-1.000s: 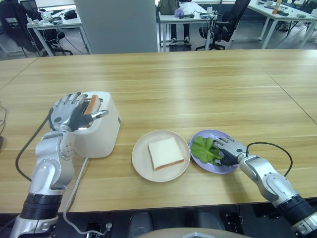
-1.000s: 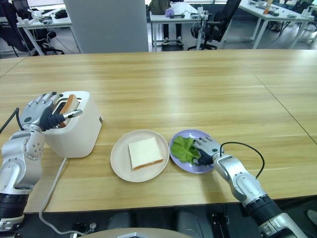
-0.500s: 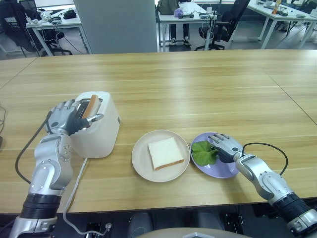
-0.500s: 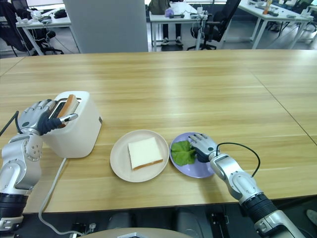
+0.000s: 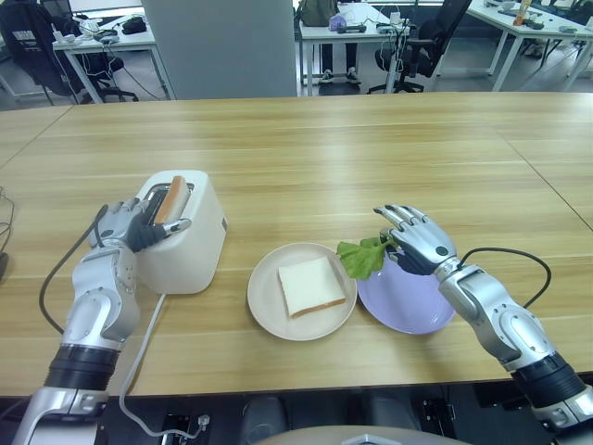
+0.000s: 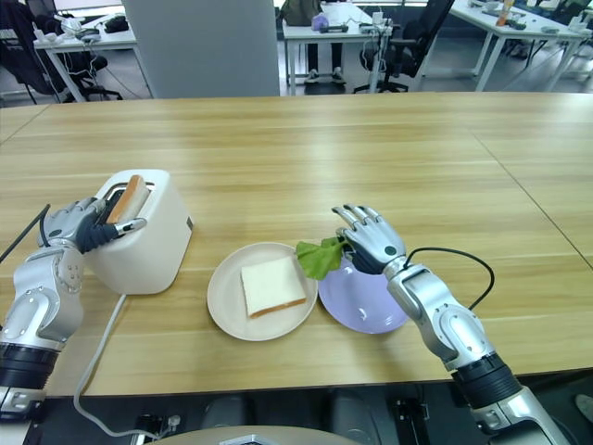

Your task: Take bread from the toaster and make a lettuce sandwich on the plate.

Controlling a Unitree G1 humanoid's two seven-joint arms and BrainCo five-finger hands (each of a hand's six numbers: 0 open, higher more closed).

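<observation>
The lettuce (image 5: 361, 257) has risen off the purple plate (image 5: 408, 308), pinched in the right robot hand (image 5: 418, 243).

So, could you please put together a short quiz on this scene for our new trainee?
1. True or false: the lettuce lies flat on the purple plate.
2. Which one holds a bread slice? A: the cream plate. B: the purple plate.
3. Fill in: a second slice stands in the ____.

Key:
1. False. The right hand holds it up, off the plate.
2. A.
3. toaster.
</observation>
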